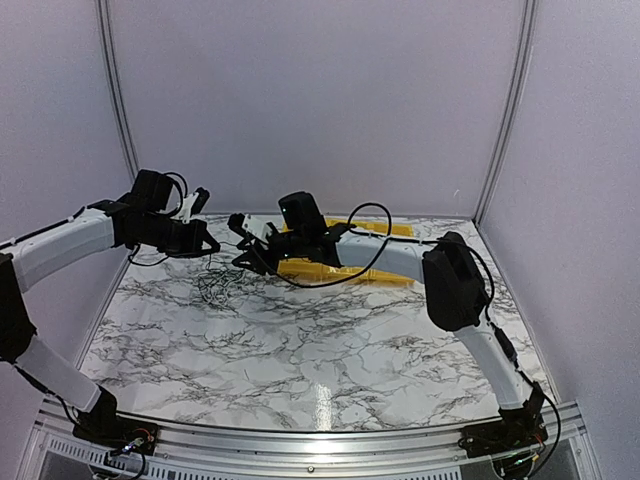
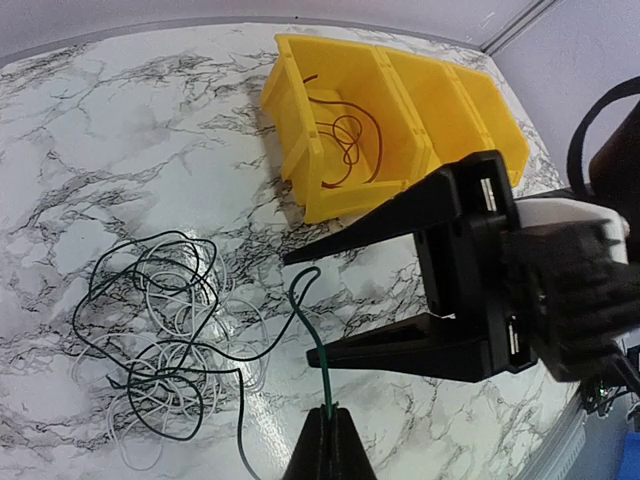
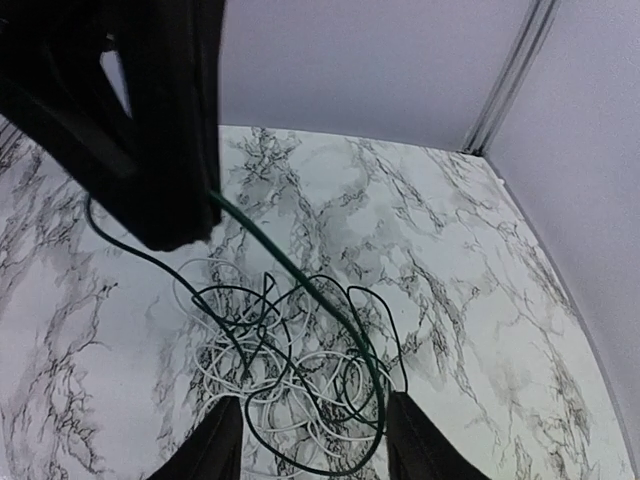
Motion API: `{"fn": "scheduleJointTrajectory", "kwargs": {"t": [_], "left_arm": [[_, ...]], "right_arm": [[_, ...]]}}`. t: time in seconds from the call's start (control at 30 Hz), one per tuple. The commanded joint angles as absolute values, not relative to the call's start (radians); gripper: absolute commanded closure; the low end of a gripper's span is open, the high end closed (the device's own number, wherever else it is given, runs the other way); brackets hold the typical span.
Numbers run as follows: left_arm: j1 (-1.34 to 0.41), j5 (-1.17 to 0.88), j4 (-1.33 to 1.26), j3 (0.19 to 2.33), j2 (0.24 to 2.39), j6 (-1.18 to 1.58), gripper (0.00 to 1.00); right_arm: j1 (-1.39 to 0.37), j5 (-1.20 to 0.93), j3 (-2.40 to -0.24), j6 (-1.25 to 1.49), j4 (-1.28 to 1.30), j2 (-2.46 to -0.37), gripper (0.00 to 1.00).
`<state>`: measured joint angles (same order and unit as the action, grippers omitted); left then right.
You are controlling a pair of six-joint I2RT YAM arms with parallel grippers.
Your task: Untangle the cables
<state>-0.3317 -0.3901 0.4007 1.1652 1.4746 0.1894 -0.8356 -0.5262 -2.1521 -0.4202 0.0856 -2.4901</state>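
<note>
Top view: cables lay in a loose heap near the worktop's far-left corner, short of the left edge. Left gripper and right gripper hung close together above them. Bins sat along the far edge. Bare marble ran to the near and right edges.

Left wrist: left gripper was pinched tight on a green cable. The right gripper's jaws stood apart, and a bend of the cable showed between them.

Right wrist: the right gripper was spread wide over the heap.
</note>
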Motion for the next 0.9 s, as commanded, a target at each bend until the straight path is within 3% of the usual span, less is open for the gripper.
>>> {"fn": "scheduleJointTrajectory", "kwargs": {"t": [0.0,0.13,0.17,0.2,0.27,0.3,0.6,0.87], "left_arm": [[-0.33,-0.439,0.36,1.143,1.42,0.211,1.0],[-0.33,-0.4,0.352,1.123,1.411,0.214,1.0],[-0.33,-0.365,0.348,1.117,1.416,0.22,0.97],[-0.33,-0.331,0.339,1.109,1.422,0.231,0.86],[-0.33,-0.251,0.278,1.081,1.447,0.275,0.71],[-0.33,-0.221,0.247,1.067,1.461,0.3,0.7],[-0.329,-0.177,-0.206,0.95,1.656,0.581,0.69],[-0.331,-0.143,-0.262,0.987,1.854,0.6,0.75]], "right_arm": [[-0.853,-0.43,-2.218,-0.344,-0.029,-2.529,0.58],[-0.856,-0.399,-2.242,-0.297,-0.058,-2.537,0.88],[-0.856,-0.403,-2.241,-0.286,-0.062,-2.531,0.96],[-0.857,-0.406,-2.241,-0.275,-0.064,-2.524,1.0],[-0.856,-0.412,-2.235,-0.246,-0.067,-2.498,1.0],[-0.856,-0.417,-2.228,-0.236,-0.069,-2.487,1.0],[-0.857,-0.432,-2.177,-0.199,-0.086,-2.425,1.0],[-0.856,-0.479,-2.188,-0.158,-0.103,-2.361,1.0]]}}
